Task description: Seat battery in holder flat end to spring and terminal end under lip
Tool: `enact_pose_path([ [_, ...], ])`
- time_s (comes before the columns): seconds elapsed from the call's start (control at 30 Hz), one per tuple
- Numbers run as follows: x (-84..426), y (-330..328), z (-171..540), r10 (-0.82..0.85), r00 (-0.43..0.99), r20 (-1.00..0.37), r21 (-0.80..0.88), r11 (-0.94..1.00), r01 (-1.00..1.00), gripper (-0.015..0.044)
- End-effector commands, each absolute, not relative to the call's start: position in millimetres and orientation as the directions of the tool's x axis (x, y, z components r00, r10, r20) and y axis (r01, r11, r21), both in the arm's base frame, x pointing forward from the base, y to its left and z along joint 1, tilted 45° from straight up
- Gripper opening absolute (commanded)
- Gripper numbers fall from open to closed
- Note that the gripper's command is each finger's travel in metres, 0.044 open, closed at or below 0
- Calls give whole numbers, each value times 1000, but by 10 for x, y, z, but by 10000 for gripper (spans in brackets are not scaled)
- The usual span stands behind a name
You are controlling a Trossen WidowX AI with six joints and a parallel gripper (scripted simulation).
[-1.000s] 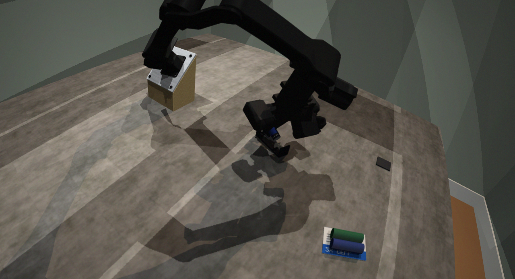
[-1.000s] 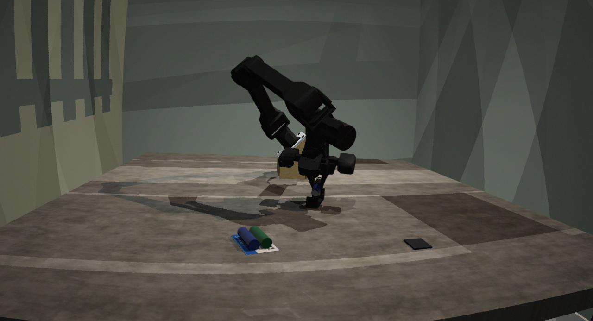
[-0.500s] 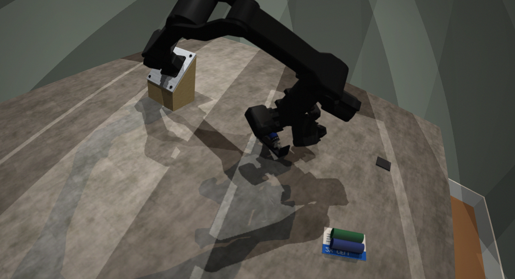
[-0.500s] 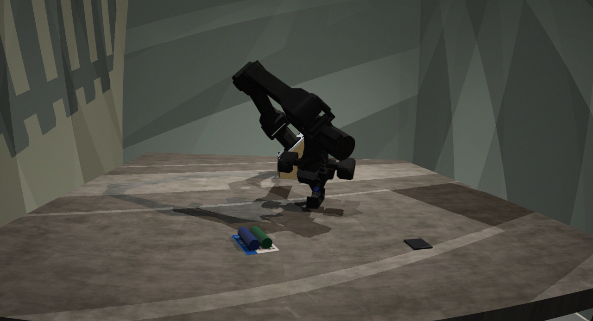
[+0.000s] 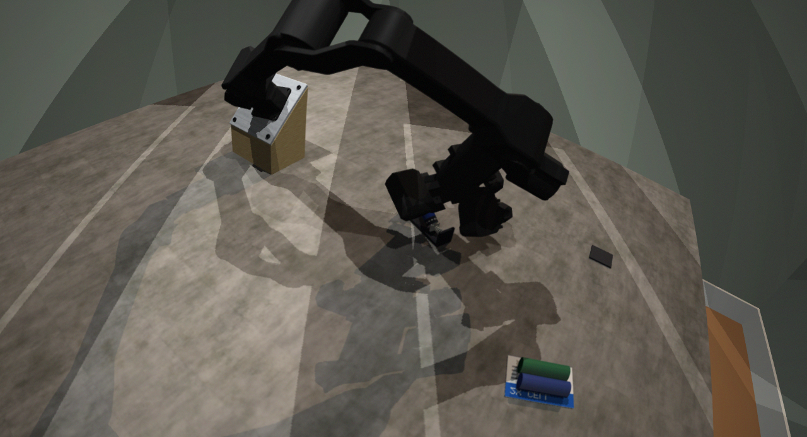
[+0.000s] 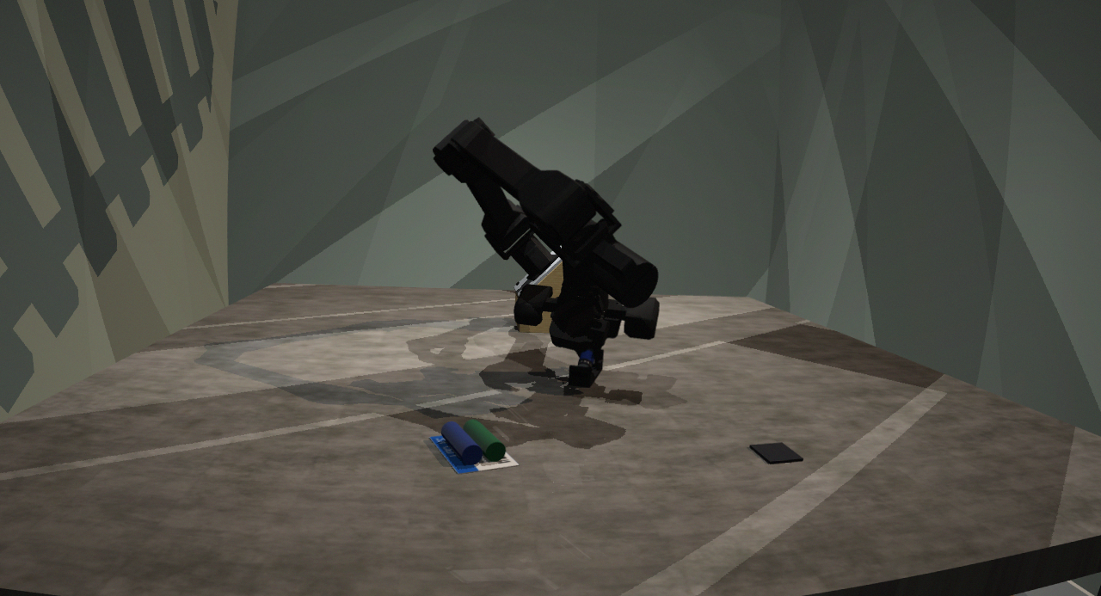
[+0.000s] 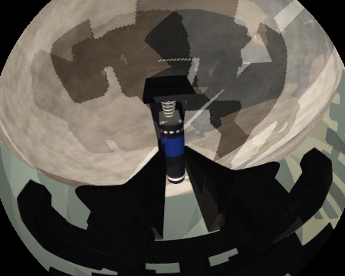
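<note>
A black robot arm bends low over a mottled brown surface [image 5: 169, 299], its claw [image 7: 175, 169] clenched on a small blue battery [image 7: 172, 144]. In the wrist view the battery points away from the camera, its blue body gripped between the two dark fingers, a dark end with a thin pale band nearest the camera and a dark-and-silver end farthest. That far end sits just at a small coil spring [image 7: 168, 106], which stands against the black end wall of the holder [image 7: 168, 88]. Whether battery and spring already touch cannot be told.

From the top view, the holder [image 5: 439, 235] is a short black cradle lying on the surface near the middle of the scene, with the battery [image 5: 430, 221] tilted down into its near right end and not yet lying flat. The spring end of the holder lies nearer the camera, to the right.

This looks like the insertion step: the spring end is being engaged first. The next move likely calls for a gentle push along the battery's length to compress the spring, then lowering the raised end until it slips under the lip, without levering or bearing down on the holder. Only then should the claw let go and lift straight off.

Well apart on the near right lie a green cylinder [image 5: 544, 369] and a blue cylinder [image 5: 543, 385] on a blue-edged card [image 5: 538, 400]; a small dark tile [image 5: 601, 256] lies to the right.
</note>
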State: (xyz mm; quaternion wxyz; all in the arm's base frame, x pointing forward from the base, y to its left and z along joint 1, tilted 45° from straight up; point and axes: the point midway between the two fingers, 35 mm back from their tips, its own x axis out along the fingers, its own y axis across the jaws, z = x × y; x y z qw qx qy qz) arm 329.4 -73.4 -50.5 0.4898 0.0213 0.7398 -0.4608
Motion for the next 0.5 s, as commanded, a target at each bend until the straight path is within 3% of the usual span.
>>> enact_pose_path([
  [0.0,3317,-743,-513,-416,-523,-744,-660,578,480,59],
  [0.47,3388,-784,-497,-416,-525,-743,-662,576,479,59],
])
